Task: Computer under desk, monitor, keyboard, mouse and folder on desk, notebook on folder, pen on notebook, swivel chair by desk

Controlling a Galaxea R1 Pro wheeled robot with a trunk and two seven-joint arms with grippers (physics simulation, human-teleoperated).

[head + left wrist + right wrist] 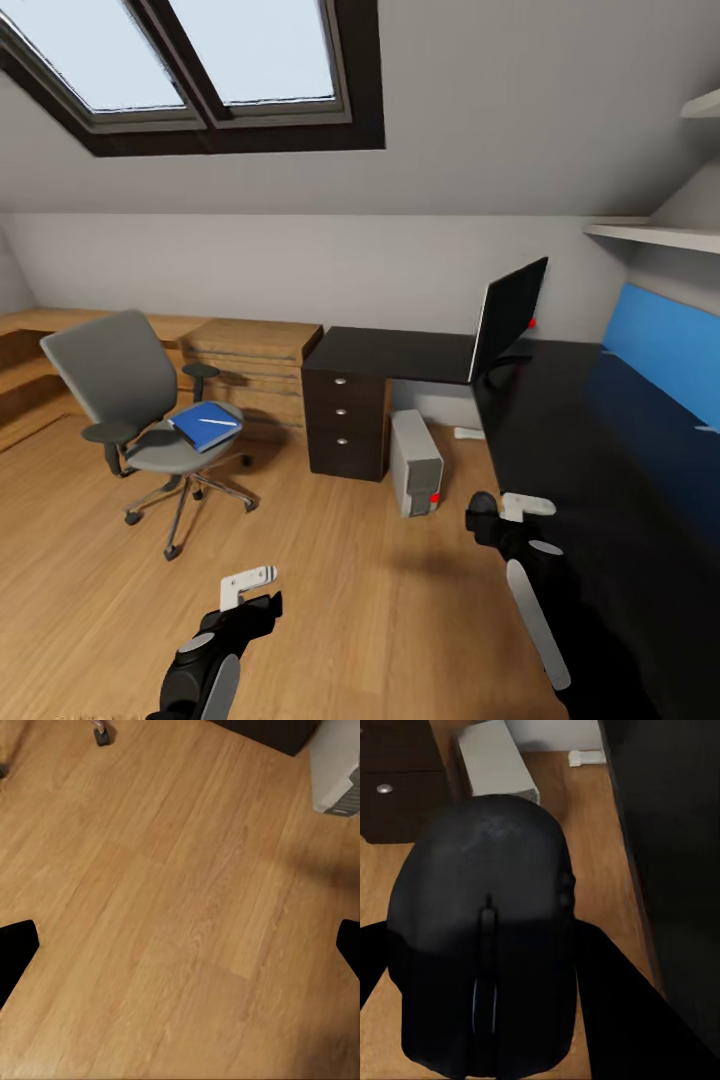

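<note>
The right gripper (484,505) is closed on the mouse (487,937), a rounded matte black shell with a scroll wheel down its middle, held at the near edge of the desk (560,440). The left gripper (262,590) hangs empty above the oak plank floor (180,907), its dark fingers (15,949) spread wide apart.

Just beyond the mouse, the computer (415,462), a pale grey boxy tower with a red light, stands on the floor under the desk, beside the dark brown drawers (345,425) with round silver knobs. The glossy black desk top carries the monitor (508,315), a thin black screen with a red dot, at its far corner.

Further left, the swivel chair (120,385), grey upholstery on a chrome star base, stands well apart from the desk. On its seat lies the bright blue folder (205,425) with the thin white pen (218,423) on it. No writing is legible anywhere.
</note>
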